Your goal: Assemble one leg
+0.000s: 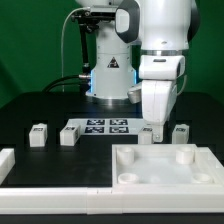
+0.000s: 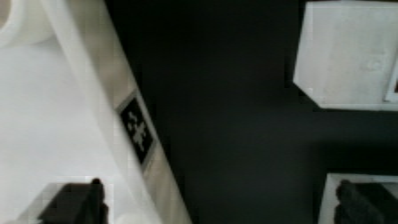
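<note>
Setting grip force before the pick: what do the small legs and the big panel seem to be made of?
The legs look like rigid white plastic with a matte finish: uniform colour, crisp blocky edges, no glare. The panel appears to be the same matte white plastic, judging by its even tone and cleanly formed raised rim. Whether they are moulded or printed cannot be told.

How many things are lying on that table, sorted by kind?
Small white legs: 4, one partly hidden behind the robot arm
Large white panel: 1
Flat marker board: 1
White rail: 1
Total: 7
</note>
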`<action>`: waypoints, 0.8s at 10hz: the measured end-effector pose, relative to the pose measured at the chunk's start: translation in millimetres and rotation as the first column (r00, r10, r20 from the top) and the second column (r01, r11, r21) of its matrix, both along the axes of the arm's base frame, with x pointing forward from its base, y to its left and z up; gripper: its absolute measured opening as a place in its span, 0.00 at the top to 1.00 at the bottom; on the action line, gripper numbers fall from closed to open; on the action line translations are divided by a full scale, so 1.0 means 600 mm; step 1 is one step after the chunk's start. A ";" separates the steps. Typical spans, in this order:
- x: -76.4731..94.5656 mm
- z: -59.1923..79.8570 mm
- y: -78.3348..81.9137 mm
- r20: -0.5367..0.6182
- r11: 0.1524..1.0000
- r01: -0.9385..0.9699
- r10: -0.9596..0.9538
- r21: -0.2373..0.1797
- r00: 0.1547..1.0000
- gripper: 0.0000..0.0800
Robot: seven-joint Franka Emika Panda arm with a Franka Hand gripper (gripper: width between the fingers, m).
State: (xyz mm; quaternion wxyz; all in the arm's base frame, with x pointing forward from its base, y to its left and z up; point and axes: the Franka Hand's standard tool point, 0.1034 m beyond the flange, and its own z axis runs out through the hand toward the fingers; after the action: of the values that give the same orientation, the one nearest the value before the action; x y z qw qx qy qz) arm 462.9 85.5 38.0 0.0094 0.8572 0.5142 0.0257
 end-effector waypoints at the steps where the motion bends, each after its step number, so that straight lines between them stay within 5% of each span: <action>1: -0.004 0.000 0.001 -0.009 0.982 0.185 -0.185 0.020 0.983 0.19; 4: -0.015 0.004 0.033 -0.028 0.829 0.556 -0.555 0.059 0.831 0.19; 8: -0.025 0.002 0.066 -0.091 0.486 0.871 -0.867 0.069 0.491 0.19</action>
State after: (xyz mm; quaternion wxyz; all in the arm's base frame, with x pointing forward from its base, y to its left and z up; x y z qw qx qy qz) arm 448.2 125.1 39.3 -0.0358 0.9990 0.0097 0.0257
